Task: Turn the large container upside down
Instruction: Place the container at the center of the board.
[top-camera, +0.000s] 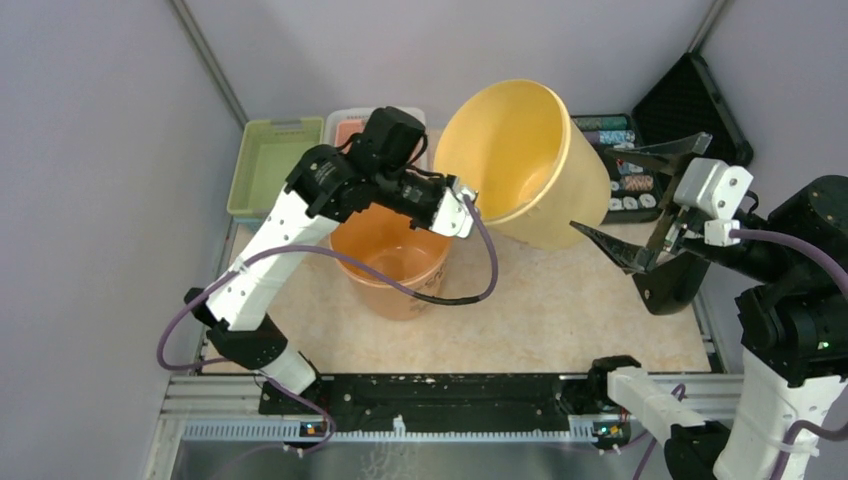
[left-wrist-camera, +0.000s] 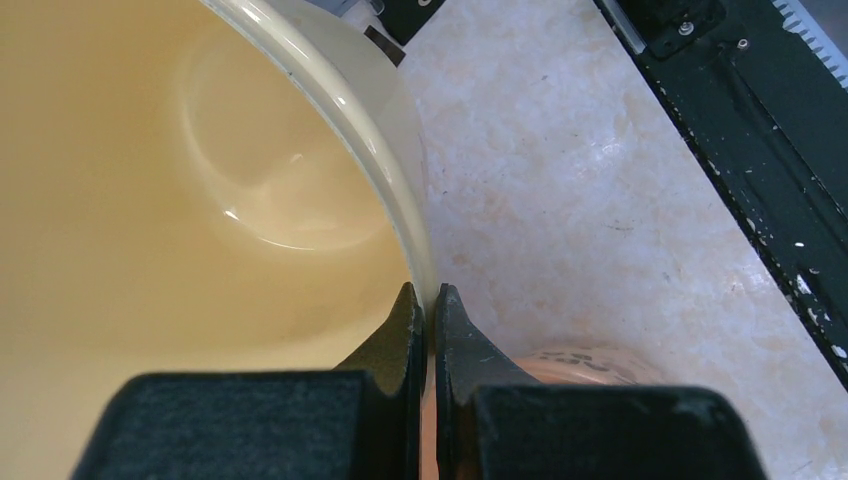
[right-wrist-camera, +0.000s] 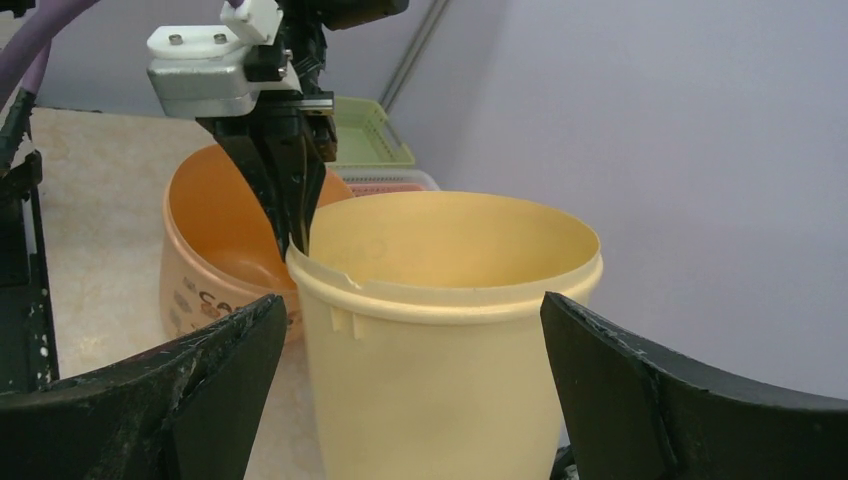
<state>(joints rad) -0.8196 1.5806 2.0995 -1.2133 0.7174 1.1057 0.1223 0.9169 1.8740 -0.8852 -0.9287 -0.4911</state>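
The large container (top-camera: 520, 165) is a pale yellow bucket, tilted so its mouth faces up and toward the near left. My left gripper (top-camera: 468, 205) is shut on its rim, one finger inside the wall and one outside, as the left wrist view shows of the gripper (left-wrist-camera: 426, 295) and the bucket (left-wrist-camera: 200, 180). My right gripper (top-camera: 595, 188) stands wide open at the bucket's right side. In the right wrist view the bucket (right-wrist-camera: 440, 340) fills the gap between the right gripper's (right-wrist-camera: 412, 300) spread fingers, which do not touch it. The left gripper (right-wrist-camera: 300, 235) pinches the near left rim.
An orange container (top-camera: 390, 255) stands upright under the left arm, just left of the bucket. A green tray (top-camera: 268, 160) and a pinkish tray (top-camera: 350, 125) sit at the back left. An open black case (top-camera: 690, 100) of chips lies at the back right. A black rail (top-camera: 450, 395) runs along the near edge.
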